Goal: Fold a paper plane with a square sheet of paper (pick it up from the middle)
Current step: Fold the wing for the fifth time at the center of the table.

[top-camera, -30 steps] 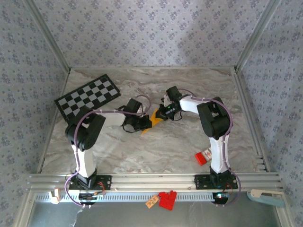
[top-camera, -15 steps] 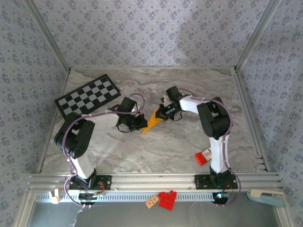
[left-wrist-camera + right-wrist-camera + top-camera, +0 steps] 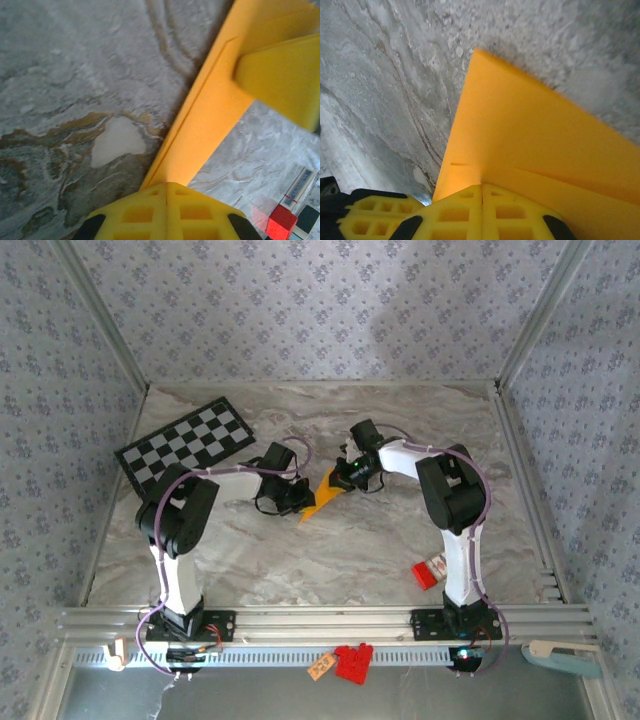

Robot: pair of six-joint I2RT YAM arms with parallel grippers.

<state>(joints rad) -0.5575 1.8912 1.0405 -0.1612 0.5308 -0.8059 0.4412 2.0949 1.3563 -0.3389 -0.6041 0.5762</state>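
Observation:
The orange-yellow paper [image 3: 319, 491] is folded into a narrow pointed dart shape and sits mid-table between the two grippers. My left gripper [image 3: 297, 498] is shut on its near-left end; in the left wrist view the paper [image 3: 210, 115] runs out from between the closed yellow fingertips of the left gripper [image 3: 166, 186], with a crease along its left edge. My right gripper [image 3: 341, 478] is shut on the far-right end; in the right wrist view the paper [image 3: 530, 130] fans out from the closed right gripper [image 3: 481, 187]. The paper lies low over the marble table [image 3: 300, 550].
A black-and-white checkered board [image 3: 185, 445] lies at the back left. A small red block [image 3: 428, 573] sits by the right arm's base, also seen as the red block [image 3: 281, 222]. Red pieces [image 3: 352, 660] rest on the front rail. Patterned walls enclose the table.
The left arm's elbow swung out to the left and came back, and its gripper shifted slightly along the paper. The right arm and the paper have barely moved.

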